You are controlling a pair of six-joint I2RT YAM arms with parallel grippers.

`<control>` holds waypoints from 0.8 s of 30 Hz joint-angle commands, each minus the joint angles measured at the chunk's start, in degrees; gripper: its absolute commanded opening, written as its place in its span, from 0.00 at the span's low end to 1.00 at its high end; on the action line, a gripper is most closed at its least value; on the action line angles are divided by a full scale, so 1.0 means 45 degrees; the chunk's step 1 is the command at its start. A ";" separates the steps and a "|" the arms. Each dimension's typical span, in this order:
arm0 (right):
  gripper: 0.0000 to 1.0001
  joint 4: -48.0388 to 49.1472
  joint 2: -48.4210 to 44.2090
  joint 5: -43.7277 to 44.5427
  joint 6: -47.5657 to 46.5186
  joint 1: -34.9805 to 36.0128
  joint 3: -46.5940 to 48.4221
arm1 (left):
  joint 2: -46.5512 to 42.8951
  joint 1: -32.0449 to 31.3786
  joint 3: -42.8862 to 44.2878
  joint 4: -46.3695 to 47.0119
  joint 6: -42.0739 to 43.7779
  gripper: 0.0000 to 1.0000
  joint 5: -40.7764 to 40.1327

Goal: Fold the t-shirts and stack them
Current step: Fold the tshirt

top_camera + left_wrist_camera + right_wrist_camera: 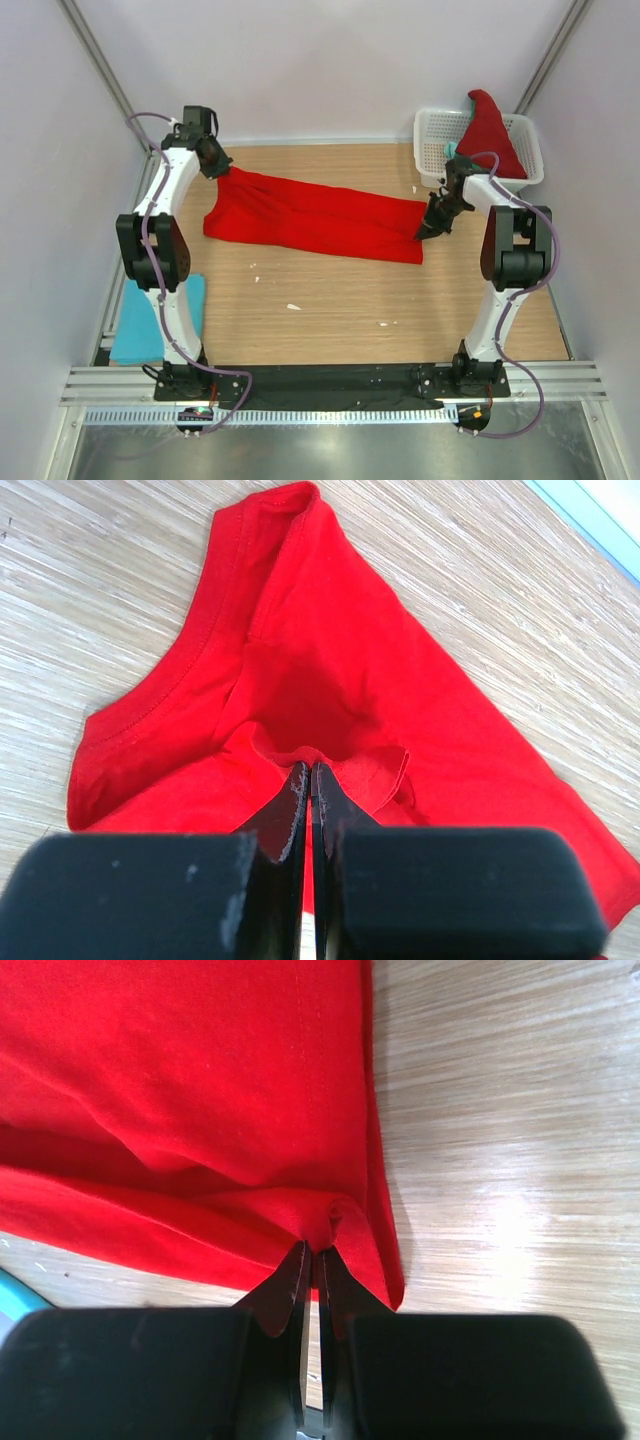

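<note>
Left gripper (310,772): clenched on a bunched pinch of the red t-shirt (310,215) just below its collar. Right gripper (312,1255): clamped on cloth at the hem corner. Red t-shirt: stretched long across the far half of the worktop (330,300), between both arms. Likely step: a lengthwise fold. Lift both ends level, hold the cloth taut, carry one long edge over the other, lower evenly, release together to avoid wrinkles.

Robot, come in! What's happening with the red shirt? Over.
Left fingers shut on red t-shirt near collar. Right fingers shut on its hem. White basket behind, not touching.
</note>
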 commanded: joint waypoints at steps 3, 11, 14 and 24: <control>0.10 0.0045 0.0423 -0.0122 0.0154 -0.0122 0.0713 | -0.0306 0.0073 0.0388 0.0182 0.0115 0.00 -0.0334; 0.10 0.0064 0.0814 -0.0122 0.0311 -0.0122 0.1163 | -0.0110 0.0073 0.0467 0.0318 0.0057 0.00 -0.0100; 0.11 0.0064 0.0892 -0.0102 0.0330 -0.0122 0.1202 | 0.0007 0.0073 0.0467 0.0435 0.0037 0.00 0.0115; 0.12 0.0122 0.1029 -0.0102 0.0389 -0.0122 0.1222 | 0.0281 0.0073 0.0526 0.0865 -0.0080 0.00 0.0605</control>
